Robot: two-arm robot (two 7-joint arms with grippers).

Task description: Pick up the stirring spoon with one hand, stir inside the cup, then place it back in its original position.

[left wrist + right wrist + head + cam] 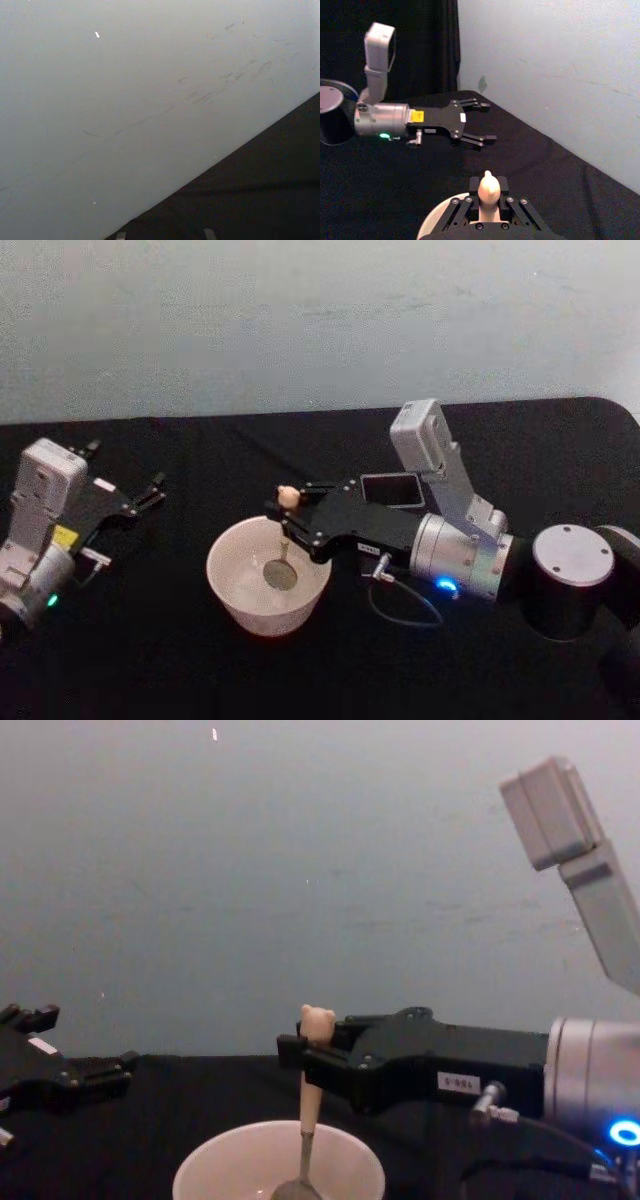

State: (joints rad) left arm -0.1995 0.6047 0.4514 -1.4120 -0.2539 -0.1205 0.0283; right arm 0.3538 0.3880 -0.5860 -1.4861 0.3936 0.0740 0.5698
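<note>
The cream-white cup (262, 614) stands at the table's middle. The stirring spoon (287, 497) stands upright in it, bear head on top and its small bowl down on the cup's bottom. My right gripper (286, 524) reaches in from the right and is shut on the spoon's beige handle just under the bear head. The chest view shows the spoon (311, 1092) held by the right gripper (303, 1058) above the cup (205, 1168). The dark grey square holder (392, 490) stands behind the right arm. My left gripper (152, 494) rests open at the far left.
The table is covered in black cloth (150, 660), and a pale wall (300, 320) runs along its back edge. A thin cable (405, 605) loops under the right wrist. From the right wrist, the left gripper (477, 122) appears beyond the spoon's bear head (488, 187).
</note>
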